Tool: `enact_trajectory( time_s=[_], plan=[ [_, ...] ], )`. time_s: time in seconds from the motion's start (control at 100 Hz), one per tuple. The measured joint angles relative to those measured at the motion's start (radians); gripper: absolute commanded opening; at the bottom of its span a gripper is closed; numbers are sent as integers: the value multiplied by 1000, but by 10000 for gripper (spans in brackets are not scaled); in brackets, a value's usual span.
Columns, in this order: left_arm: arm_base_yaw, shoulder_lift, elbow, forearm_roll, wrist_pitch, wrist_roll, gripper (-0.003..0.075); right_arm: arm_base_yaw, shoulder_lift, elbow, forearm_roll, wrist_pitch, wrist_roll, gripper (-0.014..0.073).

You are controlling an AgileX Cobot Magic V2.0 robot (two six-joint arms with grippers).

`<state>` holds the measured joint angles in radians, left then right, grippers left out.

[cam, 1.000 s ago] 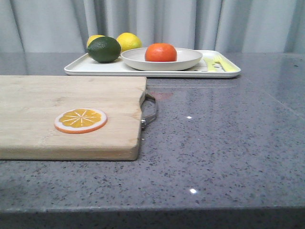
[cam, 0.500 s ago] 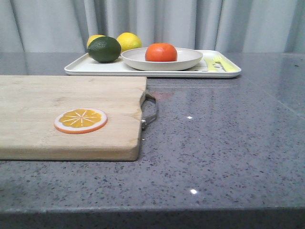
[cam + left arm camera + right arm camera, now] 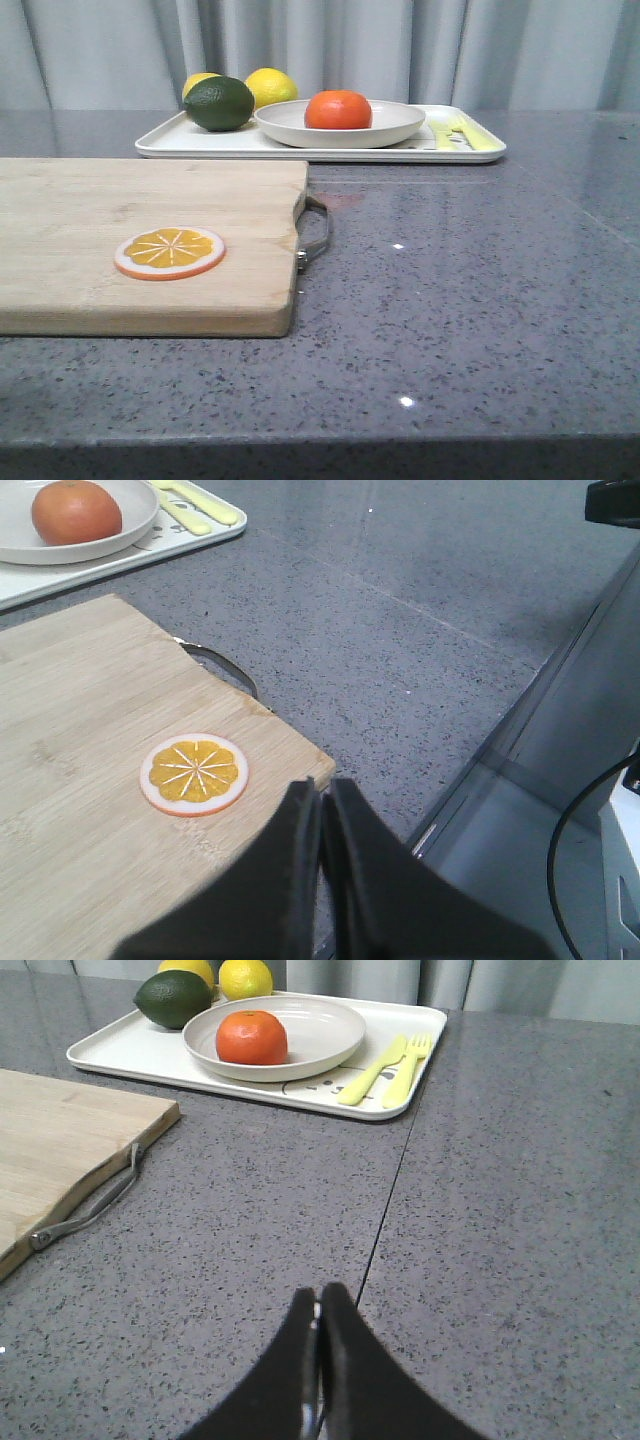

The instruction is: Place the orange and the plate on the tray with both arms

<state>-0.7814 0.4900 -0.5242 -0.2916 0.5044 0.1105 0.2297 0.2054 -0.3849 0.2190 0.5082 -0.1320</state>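
The orange [image 3: 338,109] rests in the off-white plate [image 3: 395,128], and the plate stands on the white tray [image 3: 200,146] at the back of the table. They also show in the right wrist view: orange [image 3: 251,1037], plate [image 3: 330,1040], tray [image 3: 130,1055]. The left wrist view shows the orange [image 3: 76,511] in the plate [image 3: 130,525]. My left gripper [image 3: 321,792] is shut and empty above the cutting board's near corner. My right gripper [image 3: 319,1297] is shut and empty over bare grey table, well short of the tray. Neither gripper shows in the front view.
A wooden cutting board [image 3: 120,200] with a metal handle [image 3: 316,235] lies at the left, an orange slice disc [image 3: 169,251] on it. On the tray are a green avocado [image 3: 218,103], two lemons [image 3: 270,86] and yellow cutlery [image 3: 460,133]. The table's edge [image 3: 520,720] drops away.
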Motion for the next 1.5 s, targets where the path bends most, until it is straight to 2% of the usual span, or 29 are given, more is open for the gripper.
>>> enact_trajectory(
  time_s=[0.31,0.51,0.72,1.21,1.5],
  plan=[
    [0,0,0,8,0,0,-20,0,0,0,0,0,0,-67],
    [58,-11,34,48,-96,0,-20,0,0,0,0,0,0,-67],
    [234,-86,120,52,-165,0,-20,0,0,0,0,0,0,-67],
    [691,-393,375,88,-312,0,-20,0,0,0,0,2,0,-67],
    [831,-495,510,96,-349,0,-20,0,0,0,0,2,0,-67]
  ],
)
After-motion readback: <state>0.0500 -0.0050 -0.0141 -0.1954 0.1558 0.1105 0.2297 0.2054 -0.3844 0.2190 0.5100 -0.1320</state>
